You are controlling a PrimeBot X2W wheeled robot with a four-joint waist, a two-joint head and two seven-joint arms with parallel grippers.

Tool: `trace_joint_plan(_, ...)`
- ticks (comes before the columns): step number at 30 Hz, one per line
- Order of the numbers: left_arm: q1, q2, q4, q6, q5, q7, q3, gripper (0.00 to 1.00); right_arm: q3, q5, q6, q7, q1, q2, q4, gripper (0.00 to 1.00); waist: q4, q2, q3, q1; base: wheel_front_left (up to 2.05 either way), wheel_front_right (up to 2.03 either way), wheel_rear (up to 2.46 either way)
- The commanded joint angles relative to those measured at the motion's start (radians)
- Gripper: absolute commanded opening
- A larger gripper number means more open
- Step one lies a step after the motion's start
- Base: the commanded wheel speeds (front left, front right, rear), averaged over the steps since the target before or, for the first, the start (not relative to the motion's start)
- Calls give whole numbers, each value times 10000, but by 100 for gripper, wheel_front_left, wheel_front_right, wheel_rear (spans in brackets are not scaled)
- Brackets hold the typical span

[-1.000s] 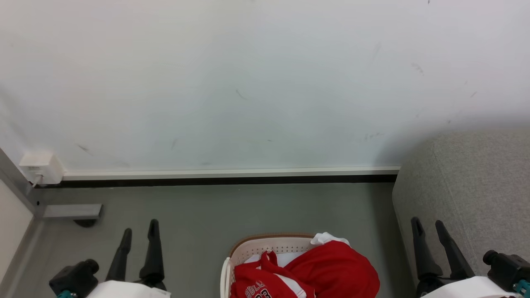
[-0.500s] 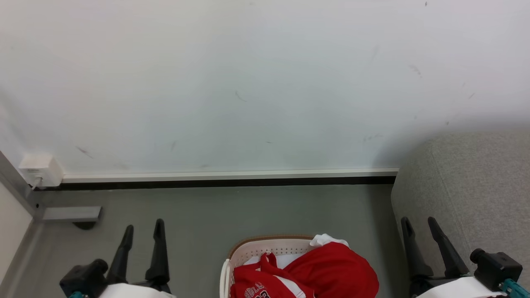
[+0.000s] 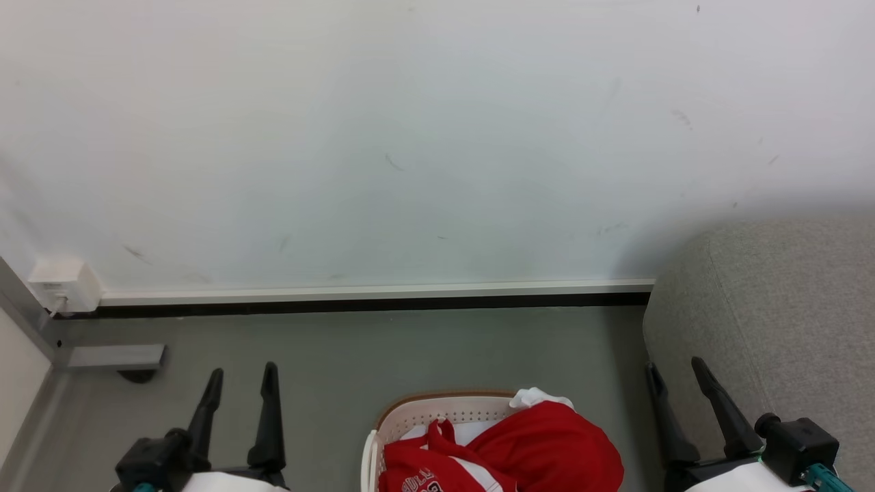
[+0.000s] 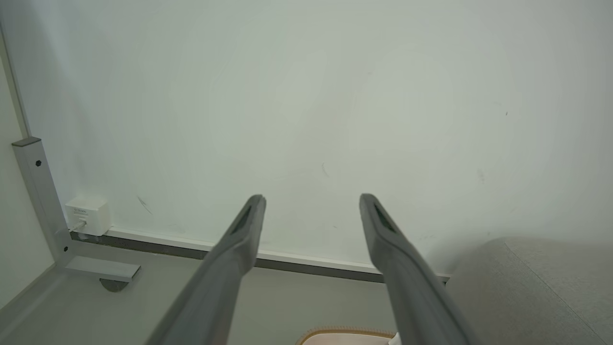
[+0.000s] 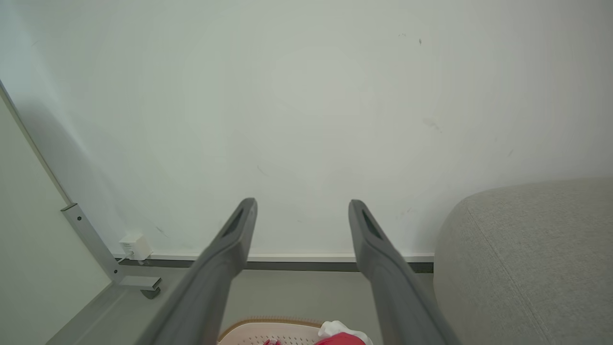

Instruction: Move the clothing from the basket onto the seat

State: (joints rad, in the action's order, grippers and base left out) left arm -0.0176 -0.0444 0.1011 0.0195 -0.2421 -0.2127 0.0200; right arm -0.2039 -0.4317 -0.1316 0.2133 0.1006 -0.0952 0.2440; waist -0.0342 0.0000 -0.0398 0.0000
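The white basket [image 3: 437,410] with a brown rim stands on the grey floor at the bottom middle of the head view. Red clothing [image 3: 540,447] fills it, with a lettered jersey in front and a small white piece [image 3: 536,396] at the back. The grey seat [image 3: 779,321] rises at the right. My left gripper [image 3: 243,374] is open to the basket's left, holding nothing. To the basket's right, beside the seat's edge, my right gripper [image 3: 677,367] is open and holds nothing. Each wrist view shows its own parted fingers [image 4: 239,239] [image 5: 230,244], the basket rim [image 4: 345,333] [image 5: 268,328] and the seat [image 4: 527,287] [image 5: 527,258].
A white wall [image 3: 410,137] with a skirting board [image 3: 376,292] closes the far side. A small white box [image 3: 58,285] is plugged in at the wall's left foot, next to a grey metal post [image 3: 27,314] and its foot plate [image 3: 116,357].
The picture has shifted slightly, so the camera moved. Both grippers have drawn inward toward the basket, the left to the right and the right to the left. Both stayed open.
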Motion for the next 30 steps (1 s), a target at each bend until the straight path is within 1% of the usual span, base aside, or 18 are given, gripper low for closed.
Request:
trace_joint_plan(1, 50, -85, -48, -34, 394, -132, 15, 100, -54, 232, 14, 104, 172, -76, -51, 100, -12, 0, -7, 0, 0, 0, 0)
trace_joint_plan(18, 124, -93, -126, -108, 1592, -437, 92, 100, -300, 1247, 18, 439, 193, -114, -213, 100, -92, 0, -44, 0, 0, 0, 0)
trace_joint_plan(24, 156, -95, -144, -128, 1872, -535, 125, 100, -375, 1555, 19, 545, 197, -124, -239, 100, -117, 0, -59, 0, 0, 0, 0)
trace_joint_plan(30, 143, -94, -129, -125, 1835, -521, 127, 100, -338, 1522, 19, 519, 166, -115, -261, 100, -123, 0, -54, 0, 0, 0, 0)
